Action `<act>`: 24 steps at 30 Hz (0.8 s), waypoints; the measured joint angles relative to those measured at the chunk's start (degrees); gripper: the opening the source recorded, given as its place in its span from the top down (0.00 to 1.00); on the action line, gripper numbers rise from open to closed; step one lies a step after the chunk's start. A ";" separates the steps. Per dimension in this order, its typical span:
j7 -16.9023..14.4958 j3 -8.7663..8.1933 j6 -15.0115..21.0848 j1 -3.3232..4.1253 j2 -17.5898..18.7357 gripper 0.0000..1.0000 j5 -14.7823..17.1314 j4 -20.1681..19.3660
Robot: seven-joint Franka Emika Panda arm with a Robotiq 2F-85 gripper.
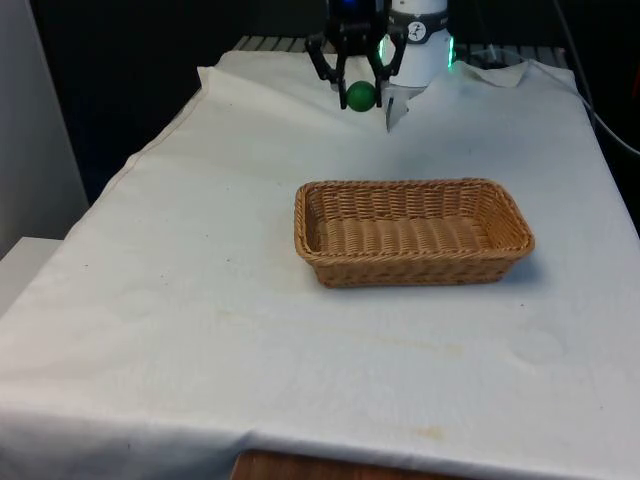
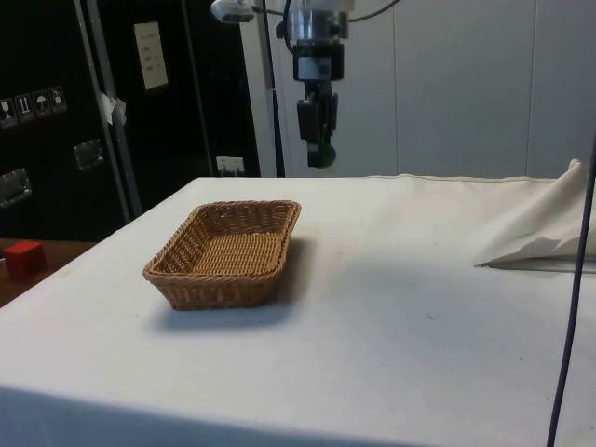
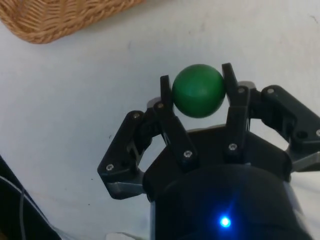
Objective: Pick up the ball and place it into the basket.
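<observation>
A green ball (image 1: 360,95) (image 3: 198,90) is held in the air between the two black fingers of my gripper (image 1: 359,90) (image 3: 197,84), which is shut on it. In the side view the gripper (image 2: 319,154) hangs well above the cloth, with the ball (image 2: 321,155) at its tip. A brown wicker basket (image 1: 412,233) (image 2: 226,252) stands on the white cloth nearer the camera than the gripper in the front view, slightly towards the front view's right. A corner of the basket (image 3: 60,20) shows in the wrist view, apart from the ball. Nothing lies inside the basket.
The white cloth (image 1: 200,300) covers the table; it is bunched into a raised fold (image 2: 535,233) near the robot's base. A small red block (image 2: 25,258) sits off the table beside the dark cabinets in the side view.
</observation>
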 measured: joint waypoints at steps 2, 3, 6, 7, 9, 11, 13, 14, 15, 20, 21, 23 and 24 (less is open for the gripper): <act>0.46 0.57 -0.11 0.11 0.00 0.99 0.00 0.46; 0.69 0.86 -0.11 0.17 0.06 0.99 0.00 0.63; 1.55 1.78 -0.06 0.29 0.69 0.99 0.00 1.43; 1.83 2.01 -0.06 0.29 1.03 0.99 0.00 1.78; 2.41 2.58 -0.06 0.34 1.89 0.99 0.00 2.58; 3.04 3.21 -0.06 0.46 2.69 0.99 0.00 3.32; 4.01 4.13 0.00 0.63 4.01 0.99 0.00 4.53; 4.01 4.13 0.00 0.63 4.01 0.99 0.00 4.53; 4.30 4.41 0.06 0.69 4.47 0.99 0.00 4.93; 5.67 5.90 0.17 0.80 7.56 0.99 0.23 7.56; 6.07 6.42 0.23 0.86 8.94 0.99 0.57 8.77; 6.19 6.70 0.23 0.92 9.63 0.99 0.74 9.34; 6.19 6.70 0.23 0.92 9.63 0.99 0.74 9.34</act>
